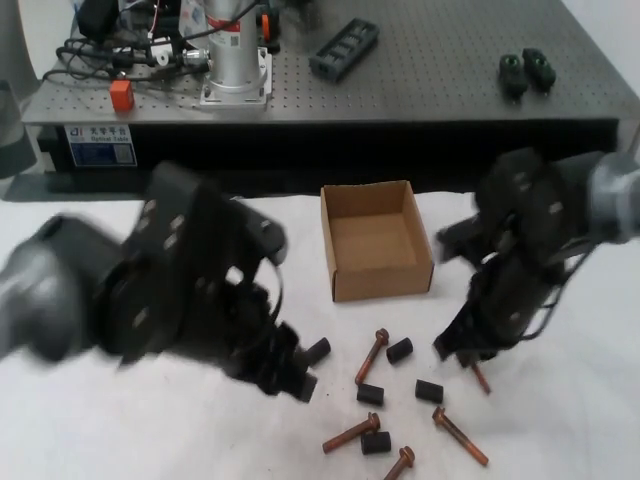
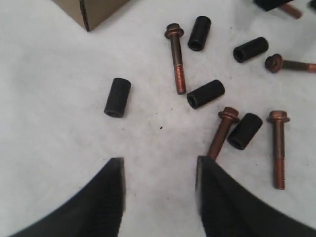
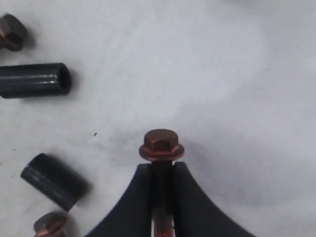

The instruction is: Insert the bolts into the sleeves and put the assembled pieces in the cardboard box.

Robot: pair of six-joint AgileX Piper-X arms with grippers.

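Several copper bolts and black sleeves lie loose on the white cloth in front of the cardboard box (image 1: 375, 240). My right gripper (image 3: 162, 170) is shut on the shank of one bolt (image 3: 159, 145), whose hex head sticks out past the fingertips just above the cloth. In the high view that gripper (image 1: 468, 356) sits right of the pile, with the bolt (image 1: 481, 378) poking out below it. My left gripper (image 2: 158, 165) is open with nothing between its fingers (image 2: 111, 197), hovering low over the cloth. A lone sleeve (image 2: 118, 97) lies ahead of it, and a bolt (image 2: 222, 131) lies by one fingertip.
The box (image 2: 89, 10) is open and looks empty. Beside the right gripper lie two sleeves (image 3: 33, 80) (image 3: 54, 181). Behind the cloth runs a grey perforated bench (image 1: 420, 70) with a metal post (image 1: 235, 60) and small parts. Free cloth lies to the front left.
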